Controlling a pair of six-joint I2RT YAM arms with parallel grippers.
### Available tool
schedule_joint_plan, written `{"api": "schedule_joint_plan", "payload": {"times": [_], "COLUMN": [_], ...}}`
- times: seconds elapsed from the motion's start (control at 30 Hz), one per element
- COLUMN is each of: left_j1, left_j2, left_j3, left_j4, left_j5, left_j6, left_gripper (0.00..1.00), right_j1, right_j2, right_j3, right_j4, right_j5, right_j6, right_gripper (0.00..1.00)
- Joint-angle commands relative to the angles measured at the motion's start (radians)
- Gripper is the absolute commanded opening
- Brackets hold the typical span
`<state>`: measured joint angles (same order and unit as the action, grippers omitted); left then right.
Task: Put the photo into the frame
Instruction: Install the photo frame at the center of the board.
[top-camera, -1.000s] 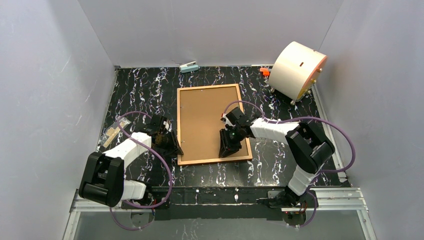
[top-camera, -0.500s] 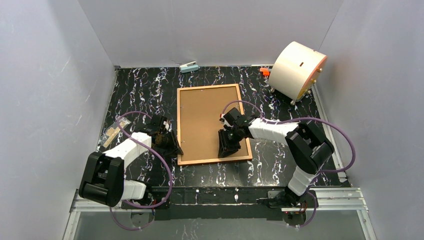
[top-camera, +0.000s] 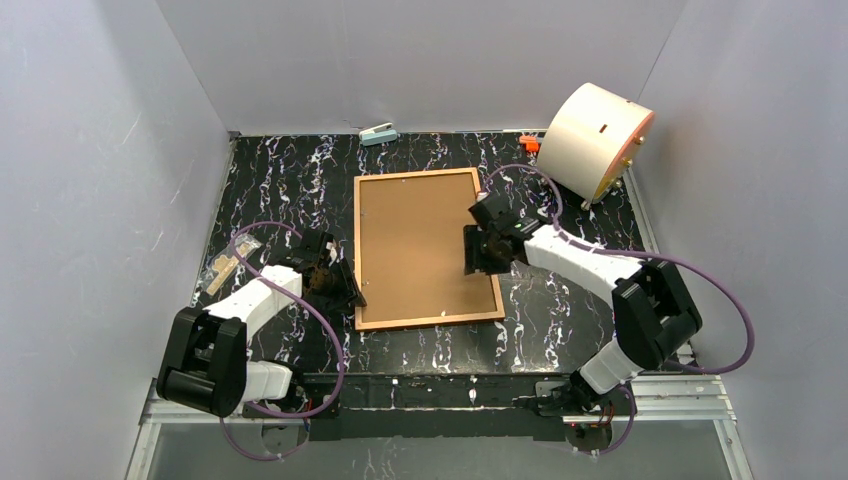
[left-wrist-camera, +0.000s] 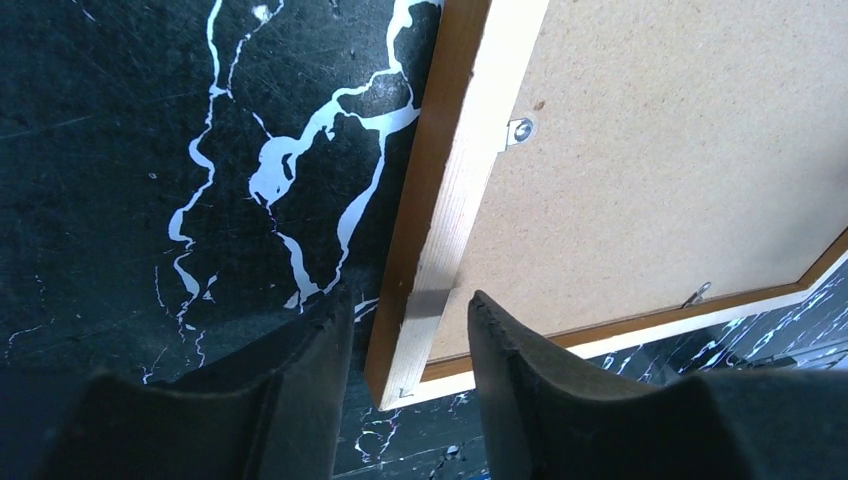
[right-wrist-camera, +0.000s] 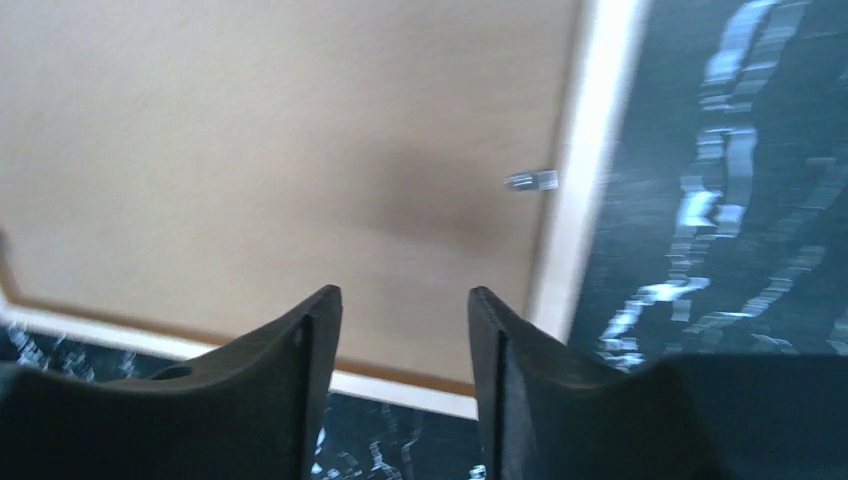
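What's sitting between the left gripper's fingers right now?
The left rail of the frame, close to its near corner; the fingers of the left gripper straddle it, backing board just inside. The left wrist view shows it.

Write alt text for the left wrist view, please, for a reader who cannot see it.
The left gripper hovers with jaws apart over a corner of the frame, lying face down on the black marbled table. A brown backing board fills it.

Frame (top-camera: 358, 250) flat on table (top-camera: 270, 180)

Lab booth: plain grey walls (top-camera: 100, 150) enclose table (top-camera: 280, 180).
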<state>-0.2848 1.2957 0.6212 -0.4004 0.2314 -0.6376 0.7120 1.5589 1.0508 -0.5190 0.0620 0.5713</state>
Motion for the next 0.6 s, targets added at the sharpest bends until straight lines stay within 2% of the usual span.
{"api": "schedule_joint_plan", "payload": {"times": [0.0,0.07,0.27,0.43,0.57], "left_j1": [-0.005,-0.005,-0.005,-0.002,0.000], "left_j2": [-0.037,-0.040,0.003,0.074,0.138], "left_j3": [0.008,0.008,0.064,0.151,0.222], "left_j4": [-0.018,-0.017,0.012,0.049,0.059], "left_j5": [-0.025,-0.029,-0.064,-0.107,-0.152], "left_j6": [-0.012,-0.013,-0.006,0.003,0.012], "left_gripper": [0.46,0.48,0.60,0.70,0.73], "right_j1": [-0.103,-0.161,-0.253,-0.269,-0.278], "right_j2": [-0.049,-0.053,0.001,0.096,0.162], "right_j3": [0.005,-0.013,-0.016,0.055,0.115], "right_j4": [-0.063,-0.051,0.024,0.066,0.079], "right_j5": [0.188,0.175,0.029,-0.023,-0.025], "right_j6": [-0.022,-0.036,-0.096,-0.119,-0.127], "right_gripper": [0.63,0.67,0.70,0.69,0.64]}}
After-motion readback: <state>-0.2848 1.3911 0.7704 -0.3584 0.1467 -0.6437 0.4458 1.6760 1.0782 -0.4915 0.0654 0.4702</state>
